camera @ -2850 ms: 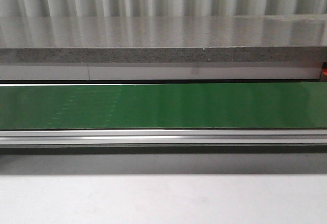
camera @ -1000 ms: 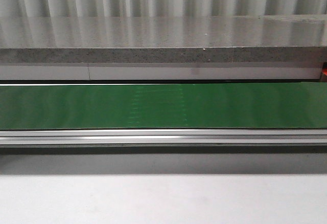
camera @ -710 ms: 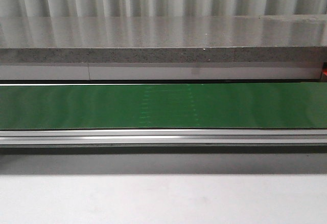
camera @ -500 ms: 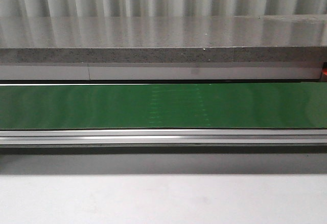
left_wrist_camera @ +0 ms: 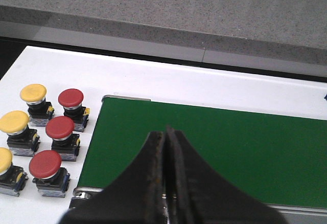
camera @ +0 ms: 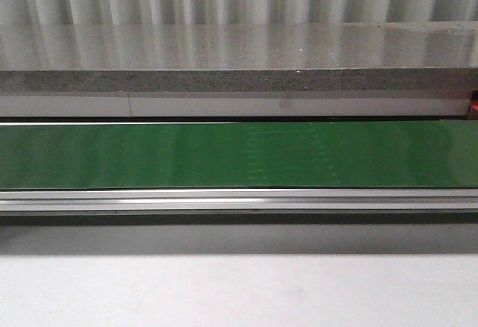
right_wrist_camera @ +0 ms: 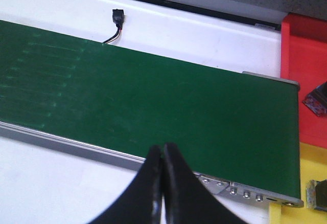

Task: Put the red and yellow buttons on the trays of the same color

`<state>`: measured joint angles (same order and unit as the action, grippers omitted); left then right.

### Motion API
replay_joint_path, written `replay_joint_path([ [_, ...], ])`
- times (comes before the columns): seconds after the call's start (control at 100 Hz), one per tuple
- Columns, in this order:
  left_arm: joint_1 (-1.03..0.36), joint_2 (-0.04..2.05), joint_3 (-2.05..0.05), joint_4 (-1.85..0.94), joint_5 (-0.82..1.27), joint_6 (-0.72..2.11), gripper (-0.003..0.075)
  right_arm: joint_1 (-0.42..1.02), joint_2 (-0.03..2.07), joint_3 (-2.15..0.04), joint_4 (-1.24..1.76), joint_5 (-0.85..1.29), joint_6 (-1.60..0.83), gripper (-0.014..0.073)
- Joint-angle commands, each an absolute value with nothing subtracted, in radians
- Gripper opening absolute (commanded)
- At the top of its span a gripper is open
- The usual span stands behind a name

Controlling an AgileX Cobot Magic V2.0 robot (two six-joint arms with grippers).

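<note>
Faint stitch marks on the green belt [camera: 224, 155] have drifted rightward. Both the left gripper [left_wrist_camera: 165, 147] and right gripper [right_wrist_camera: 162, 165] hang clenched, empty. Best open the left first, then reach for a red button [left_wrist_camera: 46, 164] beside the belt's end.

Front view low, facing forward across green belt [camera: 224, 155], 2 wrist views looking down, all sharing the belt

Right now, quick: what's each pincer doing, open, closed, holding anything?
Left pincer: closed, holding nothing, above the green belt.
Right pincer: closed, holding nothing, also above the belt.
</note>
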<state>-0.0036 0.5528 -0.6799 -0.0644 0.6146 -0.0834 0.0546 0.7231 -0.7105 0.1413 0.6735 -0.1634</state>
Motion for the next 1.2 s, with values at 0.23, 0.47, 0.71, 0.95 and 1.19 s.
replay_joint_path([
  [0.23,-0.01,0.554,-0.706,-0.075,0.54,-0.087,-0.002,0.057,0.718,-0.734,0.143,0.626,-0.177,-0.0067],
  [0.47,-0.01,0.554,-0.706,-0.075,0.54,-0.087,-0.002,0.057,0.718,-0.734,0.143,0.626,-0.177,-0.0067],
  [0.71,-0.01,0.554,-0.706,-0.075,0.54,-0.087,-0.002,0.057,0.718,-0.734,0.143,0.626,-0.177,-0.0067],
  [0.95,-0.01,0.554,-0.706,-0.075,0.54,-0.087,-0.0004,0.057,0.718,-0.734,0.143,0.626,-0.177,-0.0067],
  [1.19,-0.01,0.554,-0.706,-0.075,0.553,-0.087,0.0498,0.057,0.718,-0.734,0.143,0.626,-0.177,-0.0067],
])
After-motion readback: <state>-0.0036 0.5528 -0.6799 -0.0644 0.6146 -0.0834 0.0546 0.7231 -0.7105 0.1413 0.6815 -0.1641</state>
